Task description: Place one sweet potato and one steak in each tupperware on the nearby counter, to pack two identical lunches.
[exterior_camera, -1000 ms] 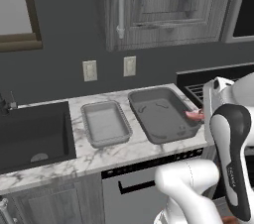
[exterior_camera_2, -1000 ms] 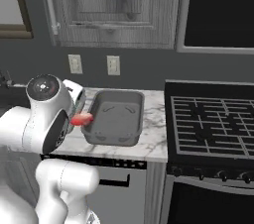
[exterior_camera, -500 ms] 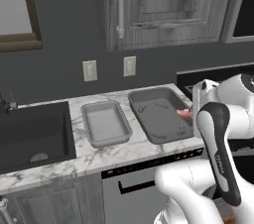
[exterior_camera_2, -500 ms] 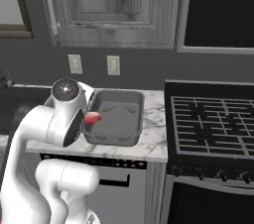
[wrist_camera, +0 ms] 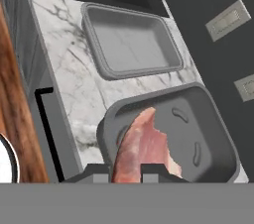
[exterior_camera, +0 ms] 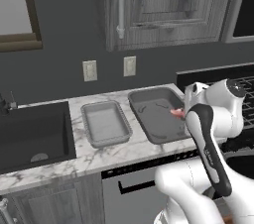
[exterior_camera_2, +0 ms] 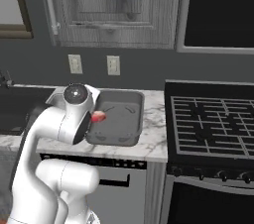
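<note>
We see the fingers (wrist_camera: 126, 174) clenched on the flat red marbled steak (wrist_camera: 144, 148), now carried further in over the darker grey rectangular tray (exterior_camera: 159, 114) than before; the lighter tray (exterior_camera: 104, 123) sits beside it on the white marble surface (exterior_camera: 114, 153).

A black sink basin (exterior_camera: 32, 136) sits at the left. Two pale wall outlets (exterior_camera: 90, 70) hang below a grey wood cabinet (exterior_camera: 163, 5). A black gas stove (exterior_camera_2: 211, 119) stands at the right.
</note>
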